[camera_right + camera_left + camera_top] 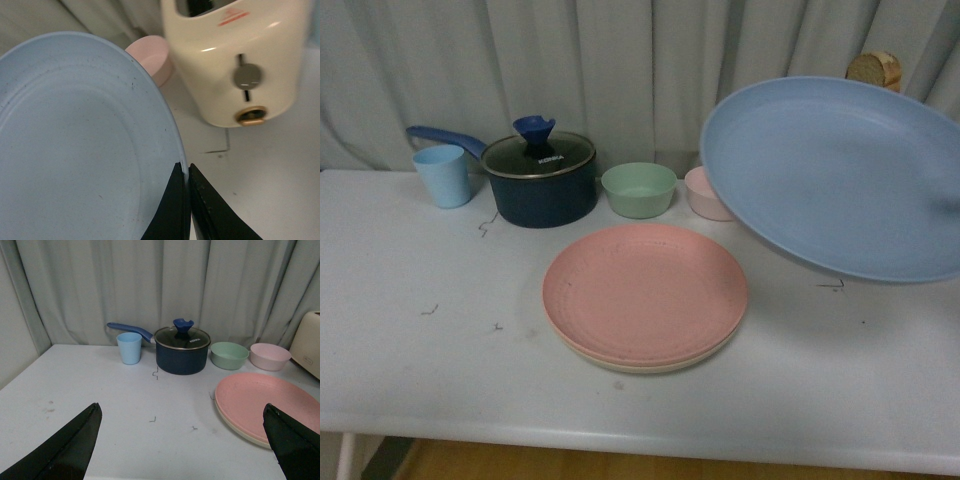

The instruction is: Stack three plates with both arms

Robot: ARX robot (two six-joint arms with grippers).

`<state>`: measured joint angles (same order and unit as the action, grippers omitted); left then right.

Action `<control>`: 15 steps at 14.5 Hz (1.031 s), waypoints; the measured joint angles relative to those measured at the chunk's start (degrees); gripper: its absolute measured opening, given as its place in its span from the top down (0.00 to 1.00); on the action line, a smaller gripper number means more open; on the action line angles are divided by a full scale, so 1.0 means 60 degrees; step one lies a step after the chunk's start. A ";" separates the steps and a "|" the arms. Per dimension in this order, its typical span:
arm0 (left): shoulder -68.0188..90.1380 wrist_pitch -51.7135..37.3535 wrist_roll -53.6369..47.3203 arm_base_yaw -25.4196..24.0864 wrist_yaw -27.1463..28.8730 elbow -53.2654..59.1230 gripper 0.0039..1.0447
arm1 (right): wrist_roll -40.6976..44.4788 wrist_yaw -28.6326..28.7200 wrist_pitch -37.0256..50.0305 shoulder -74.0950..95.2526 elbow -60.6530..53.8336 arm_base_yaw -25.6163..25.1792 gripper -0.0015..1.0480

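Note:
The pink plate point(645, 288) lies on the cream plate point(650, 364) in the middle of the white table point(420, 360). The blue plate point(835, 175) hangs tilted in the air at the right, above and right of that stack. My right gripper point(186, 172) is shut on the blue plate's rim point(75, 140); the arm itself does not show in the front view. My left gripper point(182, 422) is open and empty, well above the table left of the pink plate point(267, 400), with the cream plate's edge point(239, 432) under it.
At the back stand a light blue cup point(444, 175), a dark blue lidded saucepan point(540, 180), a green bowl point(639, 189) and a small pink bowl point(705, 195). A cream toaster point(235, 60) stands at the right rear. A curtain hangs behind the table.

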<state>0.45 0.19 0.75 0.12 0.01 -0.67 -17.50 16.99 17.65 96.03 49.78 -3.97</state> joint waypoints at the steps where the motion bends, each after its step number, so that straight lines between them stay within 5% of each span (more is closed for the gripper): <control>1: 0.0000 0.0004 0.0004 0.0000 0.0000 0.0000 0.06 | -0.0168 -0.0011 -0.0015 0.0627 0.0590 0.0492 0.98; 4: 0.0000 0.0000 0.0004 0.0000 0.0000 0.0000 0.06 | -0.0248 -0.1177 -0.1100 0.2532 0.2871 0.2025 0.98; 9: 0.0000 0.0004 0.0000 0.0000 0.0000 0.0000 0.06 | -0.0667 -0.2149 -0.2674 0.4761 0.5537 0.3417 0.98; 15: 0.0000 0.0004 0.0000 0.0000 0.0004 0.0000 0.06 | -0.1104 -0.2710 -0.3038 0.5523 0.5792 0.3847 0.98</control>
<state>0.45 0.21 0.75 0.12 0.03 -0.67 -24.12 0.73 -0.58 129.16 84.53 19.11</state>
